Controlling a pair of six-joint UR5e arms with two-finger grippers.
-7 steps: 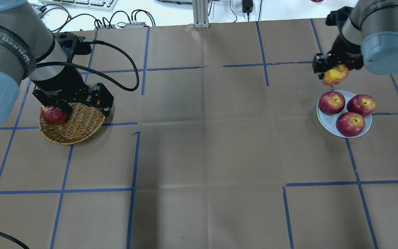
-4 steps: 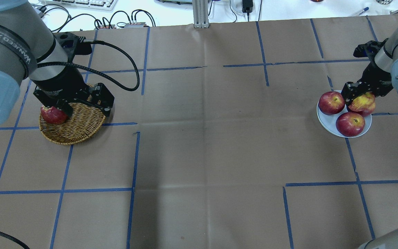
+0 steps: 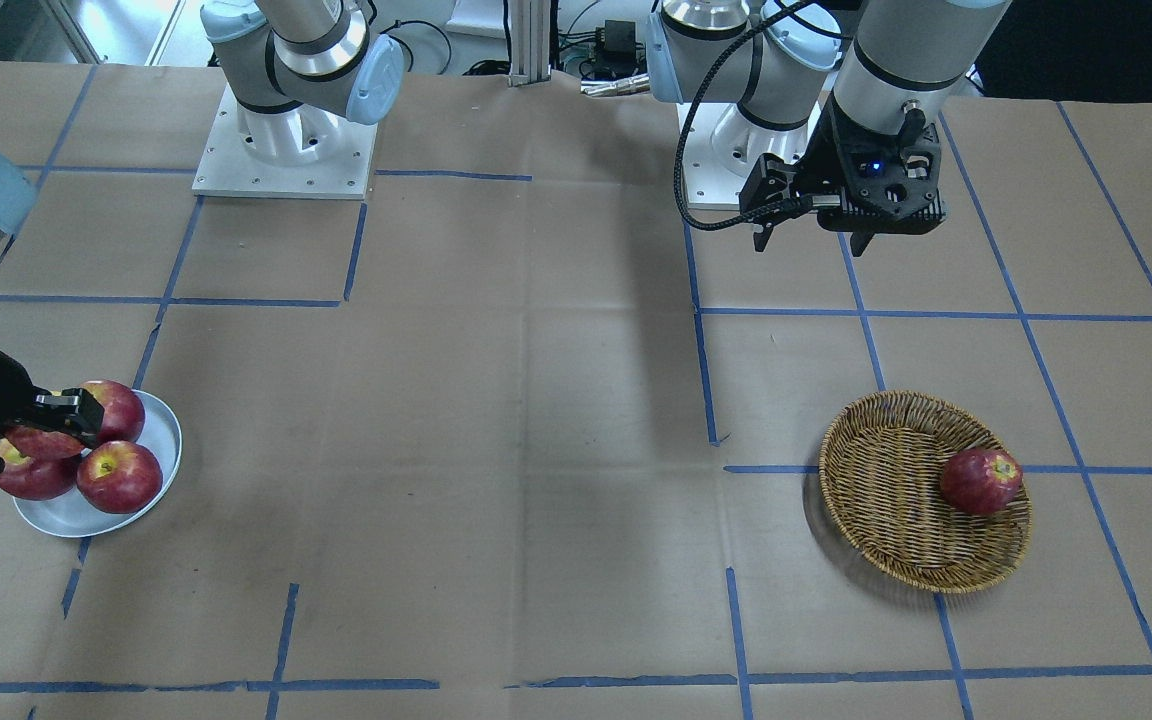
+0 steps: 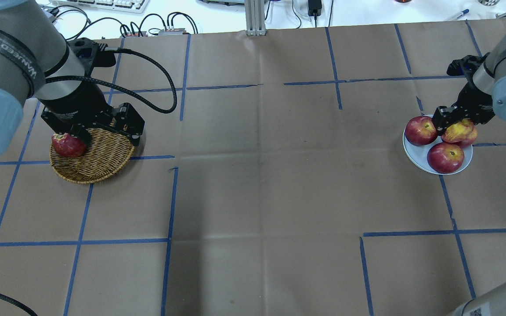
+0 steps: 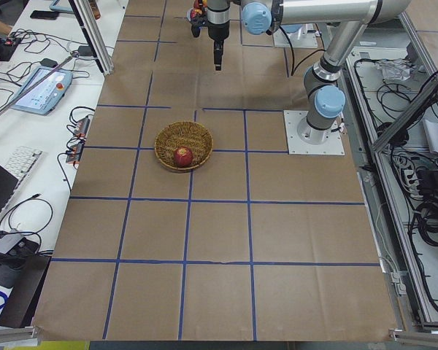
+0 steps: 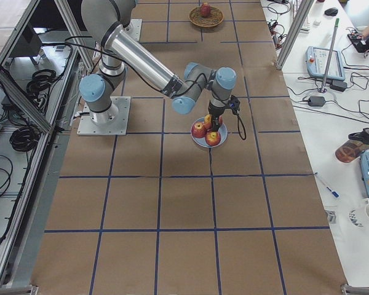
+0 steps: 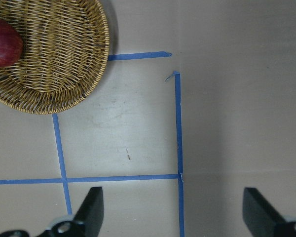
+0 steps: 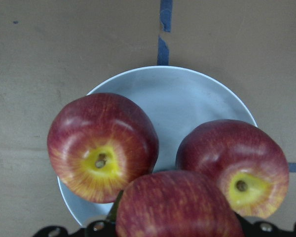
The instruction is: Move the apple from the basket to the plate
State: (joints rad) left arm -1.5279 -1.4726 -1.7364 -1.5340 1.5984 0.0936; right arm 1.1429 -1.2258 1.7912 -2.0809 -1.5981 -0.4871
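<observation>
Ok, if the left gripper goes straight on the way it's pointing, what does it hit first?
Probably the paper-covered table. In its wrist view the open left gripper points at bare paper, with the basket and its red apple off to one side. Depth is uncertain.

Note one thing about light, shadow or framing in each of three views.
Exterior front-facing: the basket throws a soft shadow toward the view's left. Overhead exterior: the white desk beyond the table is washed out. Right wrist-mounted: the nearest apple is cropped by the bottom edge; the plate looks sharp.
</observation>
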